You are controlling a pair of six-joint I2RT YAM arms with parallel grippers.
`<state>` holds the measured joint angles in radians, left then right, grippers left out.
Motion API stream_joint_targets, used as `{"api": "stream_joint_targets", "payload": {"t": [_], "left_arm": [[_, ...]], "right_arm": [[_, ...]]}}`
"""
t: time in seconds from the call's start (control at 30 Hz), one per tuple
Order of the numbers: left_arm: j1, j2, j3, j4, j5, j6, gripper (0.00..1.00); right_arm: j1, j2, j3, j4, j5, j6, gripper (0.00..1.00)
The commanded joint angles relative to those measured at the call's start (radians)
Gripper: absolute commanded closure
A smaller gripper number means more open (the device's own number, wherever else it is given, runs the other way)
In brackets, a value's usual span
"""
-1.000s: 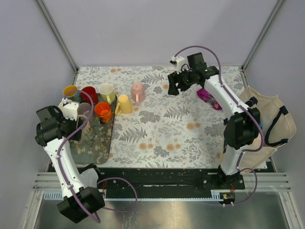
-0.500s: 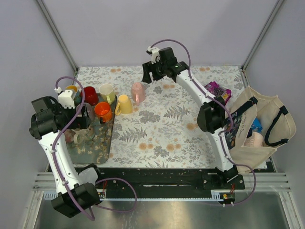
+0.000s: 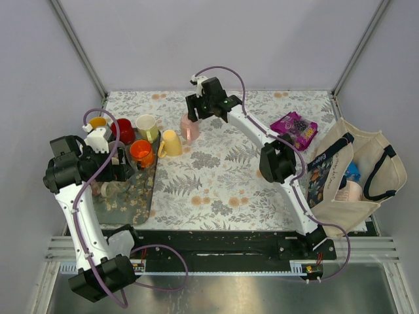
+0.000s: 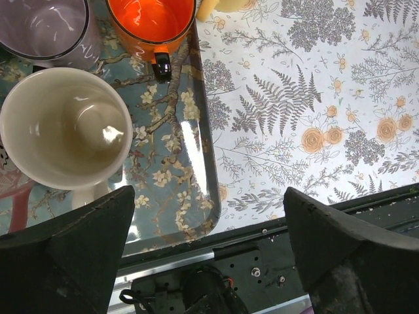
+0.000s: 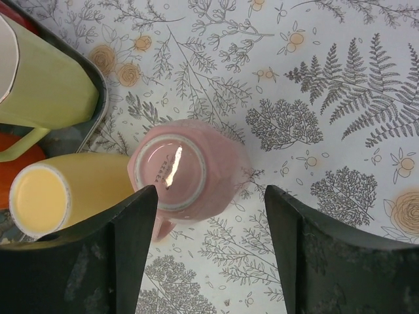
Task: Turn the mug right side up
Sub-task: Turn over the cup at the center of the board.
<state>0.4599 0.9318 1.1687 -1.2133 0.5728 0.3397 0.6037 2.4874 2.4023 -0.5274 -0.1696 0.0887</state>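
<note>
Mug (image 5: 186, 171), pink and glossy, stands upside down, base facing up.

Bright, even overhead light; shadows soft. Glare streaks the tray (image 4: 190, 140) between the left hand's (image 4: 209, 226) blurred dark fingers (image 4: 72, 255) and spots the pink mug's (image 5: 190, 171) base under the right hand (image 5: 211, 212).

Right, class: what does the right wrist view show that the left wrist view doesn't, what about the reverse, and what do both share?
Only the right wrist view: the pink mug, base up on the cloth, and a green mug. Only the left wrist view: a cream mug and a clear mug, both upright on the tray, plus the black rail. Shared: the tray, the orange mug, the yellow mug and the cloth.
</note>
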Motion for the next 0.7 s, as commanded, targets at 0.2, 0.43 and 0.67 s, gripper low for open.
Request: {"api": "stream_joint_targets", "payload": {"t": [0.2,0.43,0.67], "left_arm": [[-0.009,-0.028,-0.001,0.003,0.012,-0.047,0.01],[-0.021,-0.042,0.042,0.069,0.015,-0.024,0.01],[-0.098,0.056,0.114,0.146,0.027,-0.074,0.01]], "right_arm": [[0.019,0.024,0.026,0.070,0.128,-0.053,0.23],[0.008,-0.060,-0.112,-0.006,0.068,-0.064,0.23],[-0.018,-0.205,-0.299,-0.065,0.013,-0.030,0.22]]}}
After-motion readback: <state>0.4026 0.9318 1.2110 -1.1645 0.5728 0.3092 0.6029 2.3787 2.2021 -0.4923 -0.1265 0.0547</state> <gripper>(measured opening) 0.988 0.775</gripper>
